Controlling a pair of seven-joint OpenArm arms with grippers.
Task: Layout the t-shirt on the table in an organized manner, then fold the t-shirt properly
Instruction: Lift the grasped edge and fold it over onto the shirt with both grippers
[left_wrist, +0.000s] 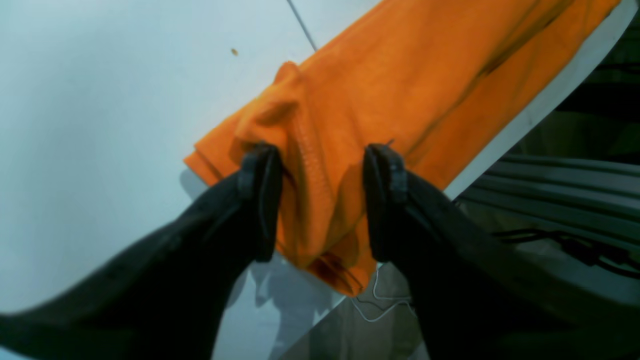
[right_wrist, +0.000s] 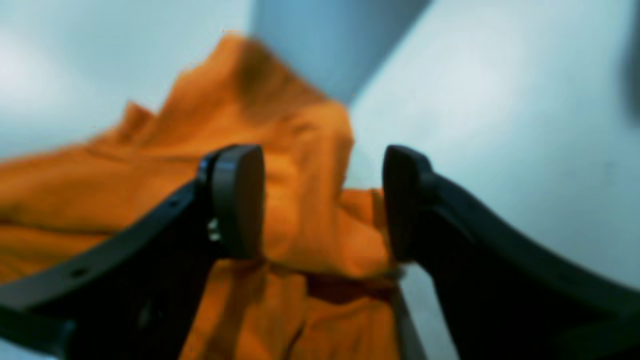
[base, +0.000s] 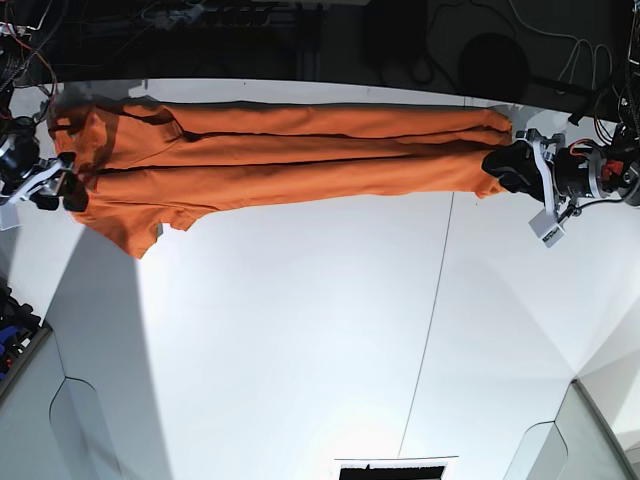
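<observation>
The orange t-shirt (base: 300, 160) lies stretched in a long band along the far side of the white table (base: 300, 330), its sleeve end toward the left. In the base view my left gripper (base: 503, 170) is at the shirt's right end and my right gripper (base: 68, 190) at its left end. In the left wrist view the left gripper (left_wrist: 322, 155) stands open, with a raised ridge of t-shirt (left_wrist: 400, 75) between its fingers. In the right wrist view the right gripper (right_wrist: 322, 160) is open too, straddling bunched t-shirt (right_wrist: 100, 200).
A thin dark seam (base: 435, 310) crosses the table. The shirt's end lies close to the table edge (left_wrist: 525, 120), with rails and cables (left_wrist: 575, 240) beyond it. Dark equipment and wires (base: 480, 50) run behind the far edge.
</observation>
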